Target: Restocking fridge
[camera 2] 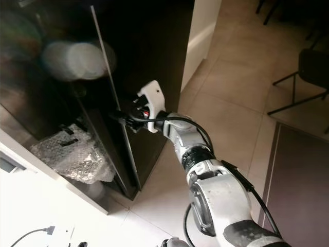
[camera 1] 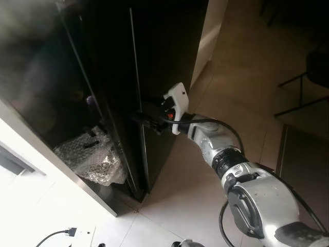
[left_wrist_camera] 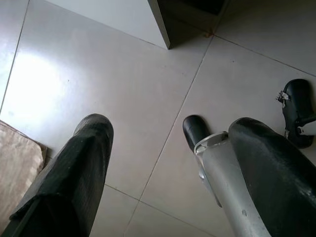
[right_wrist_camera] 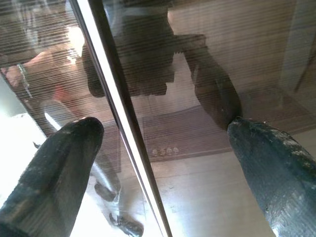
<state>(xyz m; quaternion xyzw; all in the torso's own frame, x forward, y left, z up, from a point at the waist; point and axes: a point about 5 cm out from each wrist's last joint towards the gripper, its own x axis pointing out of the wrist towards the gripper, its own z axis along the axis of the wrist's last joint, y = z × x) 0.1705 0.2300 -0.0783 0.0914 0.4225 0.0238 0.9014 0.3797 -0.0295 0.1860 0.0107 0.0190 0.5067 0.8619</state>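
The right hand [right_wrist_camera: 163,148] has its fingers apart right at the up-and-down edge of the fridge door [camera 1: 154,62], one finger on each side of it.

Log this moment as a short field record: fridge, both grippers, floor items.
fridge: black glossy door, seen from above
right gripper: open, fingertips against the door at its vertical edge strip
left gripper: open, hanging over the tiled floor
beside fridge: bubble-wrap bundle in the dark gap to the door's left
floor items: chair legs to the robot's right
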